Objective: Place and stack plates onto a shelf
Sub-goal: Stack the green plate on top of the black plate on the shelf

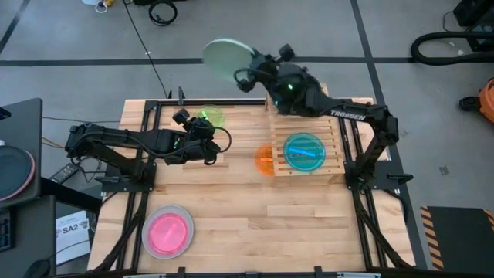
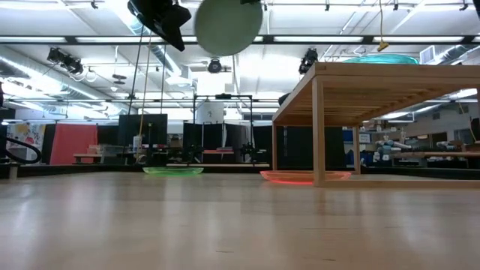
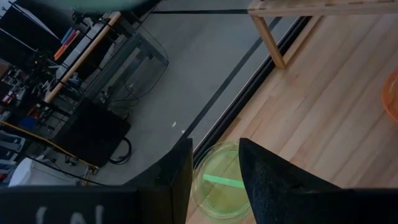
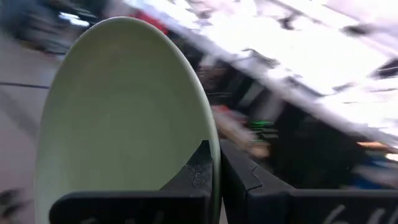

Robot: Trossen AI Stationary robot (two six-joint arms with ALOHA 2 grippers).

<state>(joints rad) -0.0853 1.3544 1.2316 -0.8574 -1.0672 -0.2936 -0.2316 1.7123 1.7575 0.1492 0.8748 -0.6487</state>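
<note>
Above the table's far edge, at 12 o'clock:
Right gripper (image 1: 248,73): clamped on the rim of the mint green plate (image 1: 228,55), held aloft beyond the table.
Left gripper (image 1: 202,122): fingers apart, high over the green plate (image 1: 208,116) at 11 o'clock.
Shelf (image 1: 333,139): at 2 o'clock, cyan plate (image 1: 304,151) on top.
Orange plate (image 1: 262,159): partly under the shelf's left end.
Pink plate (image 1: 167,232): at 7 o'clock, near edge.
</note>
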